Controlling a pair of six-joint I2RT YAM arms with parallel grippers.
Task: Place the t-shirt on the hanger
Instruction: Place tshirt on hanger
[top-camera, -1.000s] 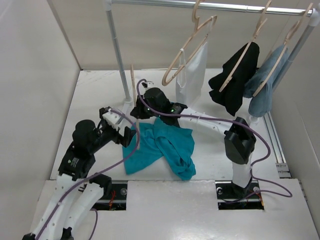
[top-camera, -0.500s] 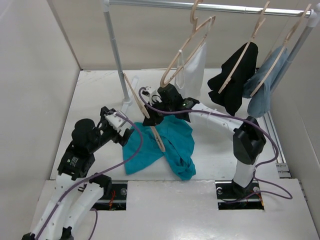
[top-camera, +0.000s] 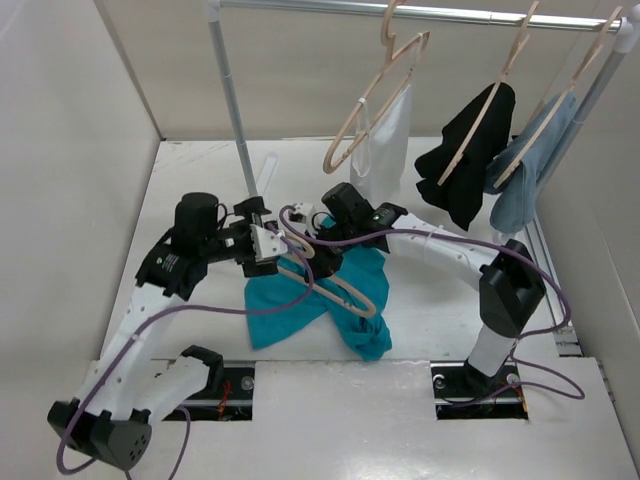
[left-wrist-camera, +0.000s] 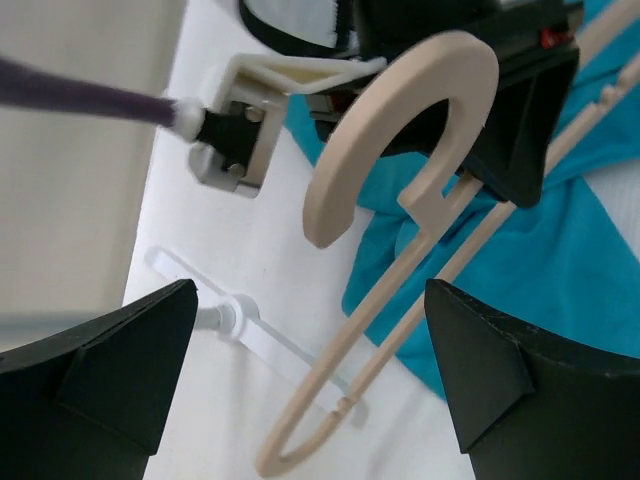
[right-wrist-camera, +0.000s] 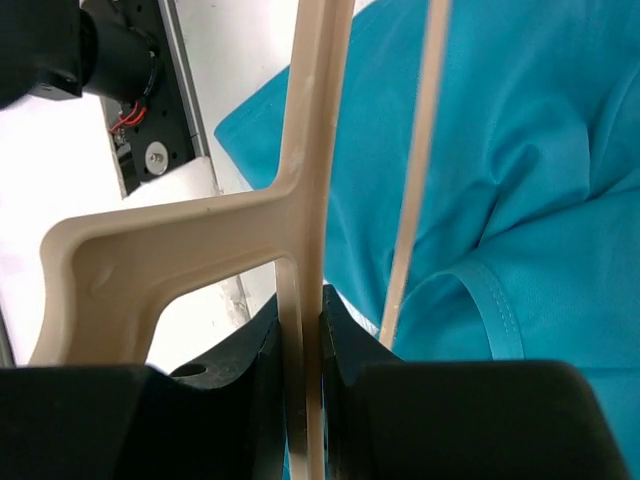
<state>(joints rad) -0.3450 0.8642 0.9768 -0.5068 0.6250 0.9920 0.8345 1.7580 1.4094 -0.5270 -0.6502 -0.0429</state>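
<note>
Teal cloth first: the t-shirt (top-camera: 285, 315) lies crumpled on the table (top-camera: 190, 170) toward the middle of its near edge. It is no different from a second ago, and nothing is threaded through it. The change is just beyond and above it. The hanger (left-wrist-camera: 430, 200) stood nearly upright past the shirt a second ago. It has been tipped down and now slants across the shirt's far half, its hook pointing toward the table's left edge. The right gripper (right-wrist-camera: 300, 380) is clamped on one of its wooden arms near the neck. The left gripper (left-wrist-camera: 310, 320) has swung in from the shirt's left side and faces that hook, fingers spread wide with nothing between them (the hook sits just ahead, not touching). To my eye this sets up a second hold or a hand-over, freeing one arm for the cloth; the shirt is not yet on the hanger. Along the far edge the rail (top-camera: 450, 14) carries other hangers with the black garment (top-camera: 475, 150) and the grey-blue cloth (top-camera: 520, 190).
</note>
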